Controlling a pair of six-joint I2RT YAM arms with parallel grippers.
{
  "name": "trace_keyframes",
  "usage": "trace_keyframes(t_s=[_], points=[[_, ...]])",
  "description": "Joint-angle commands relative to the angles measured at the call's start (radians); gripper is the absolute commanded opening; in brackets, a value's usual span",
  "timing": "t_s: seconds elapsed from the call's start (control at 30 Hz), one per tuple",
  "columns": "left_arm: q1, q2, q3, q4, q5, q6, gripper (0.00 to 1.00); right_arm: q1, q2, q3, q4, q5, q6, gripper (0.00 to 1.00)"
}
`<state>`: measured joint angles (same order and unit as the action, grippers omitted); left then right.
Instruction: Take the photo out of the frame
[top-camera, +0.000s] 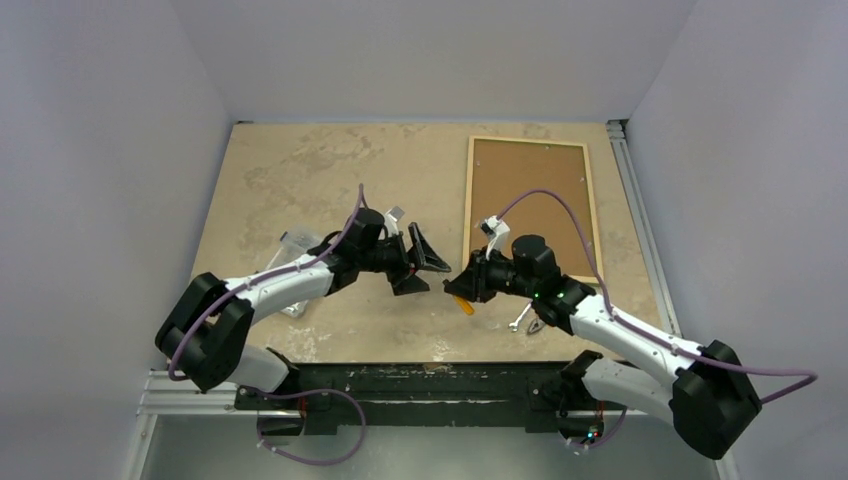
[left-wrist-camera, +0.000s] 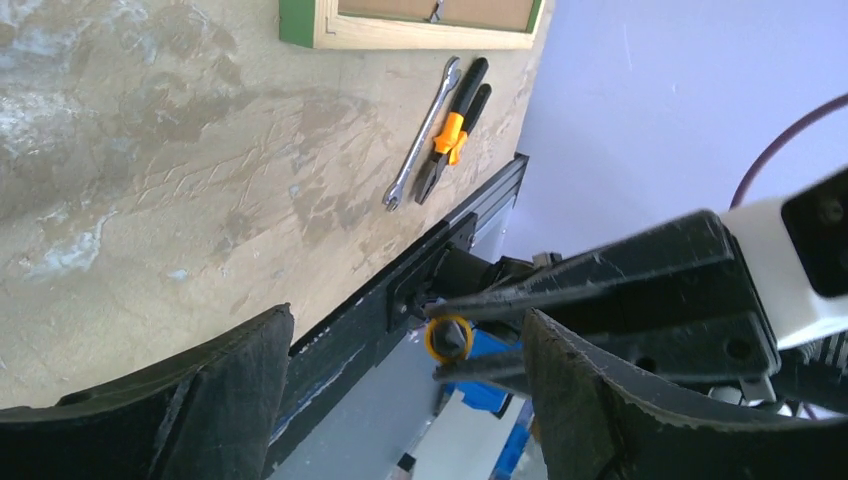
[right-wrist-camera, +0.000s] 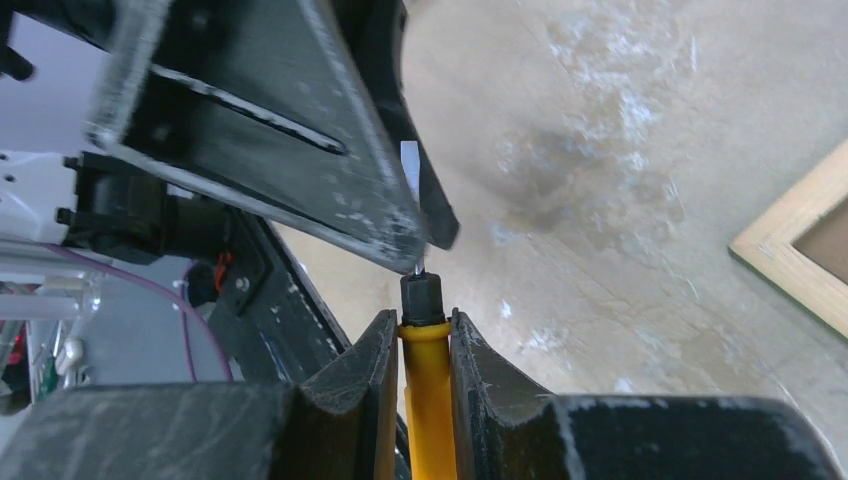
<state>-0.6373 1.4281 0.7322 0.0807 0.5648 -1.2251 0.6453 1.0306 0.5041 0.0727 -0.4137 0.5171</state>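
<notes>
**A:** Where's the frame (top-camera: 469, 205)?

**B:** We've got it lying flat at one o'clock on the table (top-camera: 300, 180), brown back facing up.

**A:** And the pincers?

**B:** We see the left gripper (top-camera: 430, 275) spread wide and empty near six o'clock. At its three o'clock, the right gripper (right-wrist-camera: 418, 335) is clenched on a yellow screwdriver (right-wrist-camera: 430, 410), tip at the left finger.

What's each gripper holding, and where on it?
Right gripper clamps the yellow-handled tool by its handle, just behind the black collar. Left gripper is open, holding nothing.
</notes>
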Motion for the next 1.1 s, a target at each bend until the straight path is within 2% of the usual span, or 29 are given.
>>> trace_keyframes(t_s=[0.0,0.07,0.13,0.2,0.27,0.3,0.37,0.47,0.53,0.6,0.67,0.7,0.77,0.87,0.93,1.0,1.07], points=[[0.001,-0.044,0.022,-0.001,-0.045,-0.082,0.81,0.045,-0.012,0.004,0.157,0.062,0.053,0.0],[0.002,-0.013,0.038,0.03,-0.027,-0.102,0.74,0.06,0.008,0.008,0.166,0.071,0.051,0.0],[0.001,0.031,0.026,0.143,-0.004,-0.147,0.61,0.075,0.023,0.015,0.17,0.081,0.045,0.0],[0.002,0.048,-0.04,0.335,-0.016,-0.227,0.38,0.09,0.029,0.018,0.174,0.095,0.04,0.0],[0.004,0.043,-0.103,0.446,-0.049,-0.287,0.06,0.107,0.026,0.02,0.167,0.122,0.032,0.0],[0.007,0.04,-0.114,0.45,-0.055,-0.294,0.0,0.112,0.023,0.02,0.16,0.147,0.032,0.0],[0.012,0.042,-0.116,0.457,-0.052,-0.3,0.0,0.115,0.024,0.019,0.152,0.173,0.042,0.0],[0.017,0.062,-0.132,0.511,-0.034,-0.395,0.0,0.115,0.026,0.011,0.141,0.223,0.107,0.32],[0.024,0.084,-0.171,0.62,-0.036,-0.513,0.0,0.115,0.003,-0.037,0.194,0.264,0.193,0.53],[0.027,0.125,-0.208,0.782,-0.048,-0.638,0.0,0.115,-0.035,-0.118,0.328,0.284,0.28,0.65],[0.025,0.181,-0.235,0.941,-0.068,-0.756,0.0,0.115,-0.061,-0.203,0.501,0.291,0.358,0.71],[0.022,0.214,-0.247,1.034,-0.084,-0.804,0.0,0.116,-0.066,-0.238,0.58,0.295,0.388,0.73],[0.018,0.242,-0.264,1.112,-0.114,-0.856,0.0,0.115,-0.065,-0.272,0.668,0.326,0.445,0.74],[0.016,0.237,-0.294,1.127,-0.156,-0.869,0.0,0.114,-0.038,-0.268,0.724,0.355,0.497,0.71],[0.017,0.23,-0.307,1.125,-0.172,-0.871,0.0,0.113,-0.016,-0.262,0.746,0.384,0.526,0.64],[0.016,0.226,-0.315,1.125,-0.185,-0.873,0.0,0.113,0.013,-0.264,0.798,0.398,0.543,0.51],[0.015,0.221,-0.321,1.119,-0.203,-0.879,0.0,0.114,0.045,-0.257,0.842,0.399,0.543,0.46]])
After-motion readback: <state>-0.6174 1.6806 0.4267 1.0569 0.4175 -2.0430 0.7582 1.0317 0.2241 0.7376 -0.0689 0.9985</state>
